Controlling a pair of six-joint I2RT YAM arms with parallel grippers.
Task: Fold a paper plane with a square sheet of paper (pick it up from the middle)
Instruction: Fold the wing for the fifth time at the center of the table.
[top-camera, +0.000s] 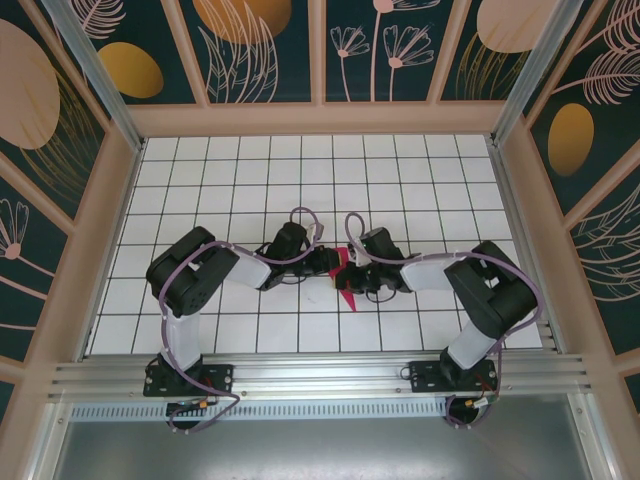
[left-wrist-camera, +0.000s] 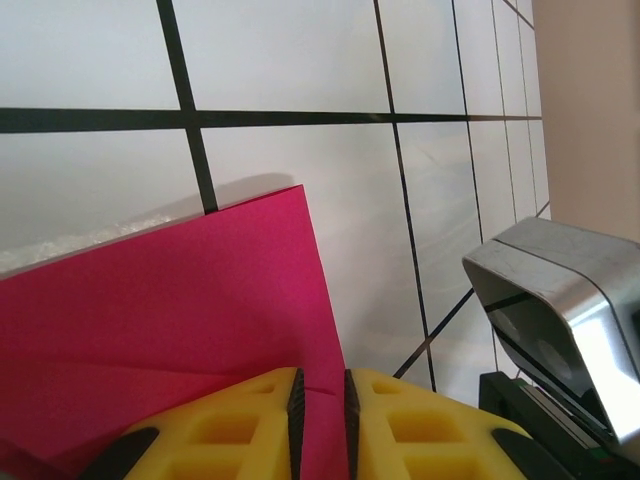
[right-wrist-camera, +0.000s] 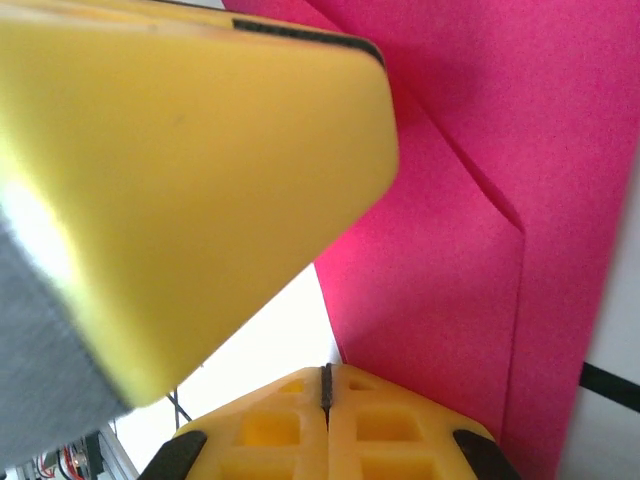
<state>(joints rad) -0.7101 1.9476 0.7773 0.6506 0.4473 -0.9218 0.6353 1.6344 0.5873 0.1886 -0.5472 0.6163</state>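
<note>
Paper (left-wrist-camera: 180, 300) between jaws of left end effector (left-wrist-camera: 320, 385)

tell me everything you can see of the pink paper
The pink paper is thin matte magenta, folded: a crease and overlapping layers show in the right wrist view. It lies between the arms, one pointed end toward their bases. The left fingers are closing on one edge; the right fingers are shut against another edge.

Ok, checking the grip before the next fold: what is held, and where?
The left jaws are still closing on the pink paper's edge. The right jaws are shut right at the paper too, but a hold there cannot be told.
</note>
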